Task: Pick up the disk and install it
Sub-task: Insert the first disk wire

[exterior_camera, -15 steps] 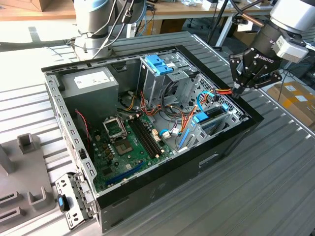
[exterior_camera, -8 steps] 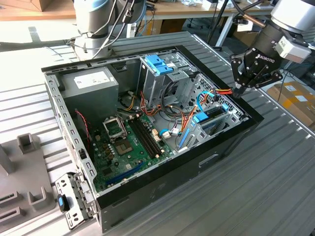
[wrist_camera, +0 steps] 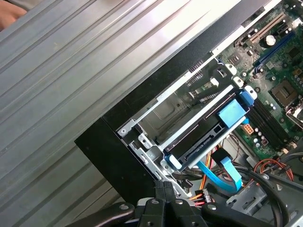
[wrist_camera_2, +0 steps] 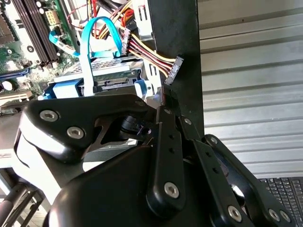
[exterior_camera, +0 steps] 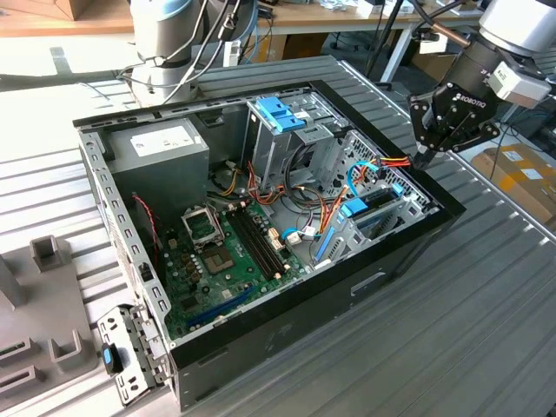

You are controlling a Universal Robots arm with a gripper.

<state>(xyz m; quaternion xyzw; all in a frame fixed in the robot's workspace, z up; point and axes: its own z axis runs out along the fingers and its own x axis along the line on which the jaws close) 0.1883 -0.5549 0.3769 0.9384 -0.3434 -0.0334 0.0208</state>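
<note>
My gripper (exterior_camera: 423,156) hangs just above the computer case's (exterior_camera: 347,291) right-hand rim, fingers pressed together on nothing. Below it the disk (wrist_camera: 208,130) sits in its drive bay, blue rails seated, cables (wrist_camera: 222,172) trailing toward the motherboard (exterior_camera: 221,252).

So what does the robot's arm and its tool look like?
The arm is a thick, rounded silver-grey tube with a pale box on its side. Its tool is black, built from flat linked bars joined by shiny round bolts, with small white lettering on the body. In the second wrist view those black links show silver screw heads.
</note>
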